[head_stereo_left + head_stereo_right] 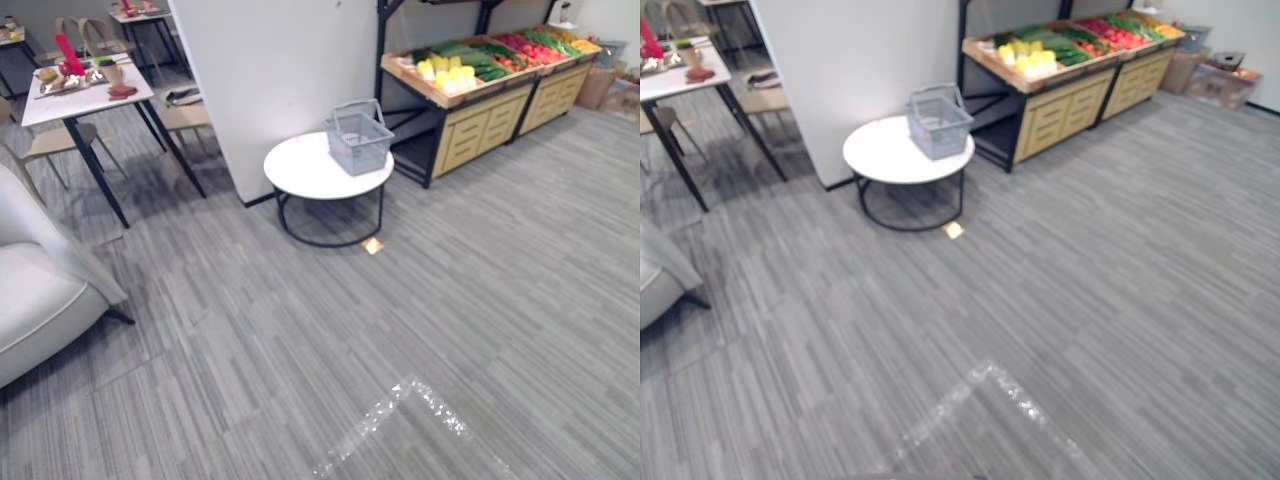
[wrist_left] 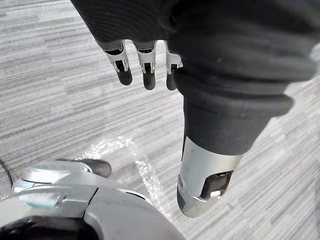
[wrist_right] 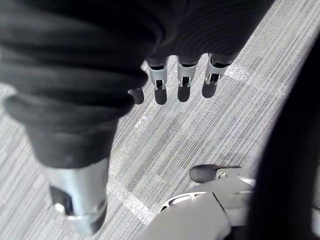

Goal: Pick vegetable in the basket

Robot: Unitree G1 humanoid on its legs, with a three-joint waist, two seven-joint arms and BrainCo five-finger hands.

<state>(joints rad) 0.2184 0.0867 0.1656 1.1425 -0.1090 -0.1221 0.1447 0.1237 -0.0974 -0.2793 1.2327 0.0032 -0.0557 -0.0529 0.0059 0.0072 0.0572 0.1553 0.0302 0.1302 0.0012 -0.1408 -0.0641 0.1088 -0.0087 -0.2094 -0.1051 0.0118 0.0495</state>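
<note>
Basket (image 1: 358, 140) on table (image 1: 310, 172), left hand (image 2: 145, 65) seemingly relaxed

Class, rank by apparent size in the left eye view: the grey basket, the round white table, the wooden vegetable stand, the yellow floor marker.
1. wooden vegetable stand
2. round white table
3. grey basket, standing on that table
4. yellow floor marker
No two look alike in size.

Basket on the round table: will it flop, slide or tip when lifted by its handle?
Probably light: the basket looks empty, with thin openwork walls. Likely stiff, since its sides stand up unaided. It sits near the table edge, so a push may slide it off.
</note>
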